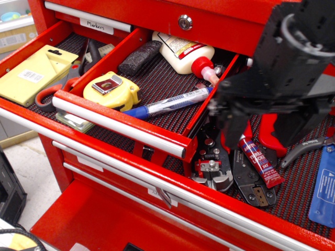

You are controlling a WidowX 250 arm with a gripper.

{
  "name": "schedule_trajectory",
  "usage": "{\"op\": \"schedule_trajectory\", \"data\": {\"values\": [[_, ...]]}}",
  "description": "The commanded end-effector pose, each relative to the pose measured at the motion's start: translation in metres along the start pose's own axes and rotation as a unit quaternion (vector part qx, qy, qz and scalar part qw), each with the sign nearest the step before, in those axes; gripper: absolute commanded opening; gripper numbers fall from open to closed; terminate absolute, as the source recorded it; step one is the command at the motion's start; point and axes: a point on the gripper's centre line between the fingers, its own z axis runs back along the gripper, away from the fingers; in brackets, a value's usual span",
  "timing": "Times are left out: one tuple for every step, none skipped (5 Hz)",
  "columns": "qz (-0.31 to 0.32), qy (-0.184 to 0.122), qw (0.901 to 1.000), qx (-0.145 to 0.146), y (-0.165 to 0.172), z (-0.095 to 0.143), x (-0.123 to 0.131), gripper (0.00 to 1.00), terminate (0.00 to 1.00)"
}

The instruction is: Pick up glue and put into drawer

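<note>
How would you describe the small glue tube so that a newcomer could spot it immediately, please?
Start at the wide lower drawer with the black ribbed liner, on the right. Just below the black tool, the glue lies on the crimping pliers. It is the only slim red tube with white lettering; its neighbours are metal, red-handled hand tools.
</note>
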Motion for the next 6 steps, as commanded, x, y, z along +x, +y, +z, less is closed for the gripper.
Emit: {"op": "schedule_trajectory", "data": {"values": [[0.038, 0.016, 0.9972, -0.062, -0.036, 0.001, 0.025, 1.0, 0.0], [0.066, -0.003, 0.9953, -0.071, -0.048, -0.015, 0.027, 1.0, 0.0], [0.072, -0.014, 0.9942, -0.078, -0.057, -0.033, 0.029, 1.0, 0.0], [0.101, -0.012, 0.9918, -0.076, -0.062, -0.05, 0.029, 1.0, 0.0], [0.11, -0.009, 0.9908, -0.079, -0.061, -0.062, 0.027, 1.0, 0.0], [0.115, -0.007, 0.99, -0.082, -0.058, -0.072, 0.026, 1.0, 0.0]]}}
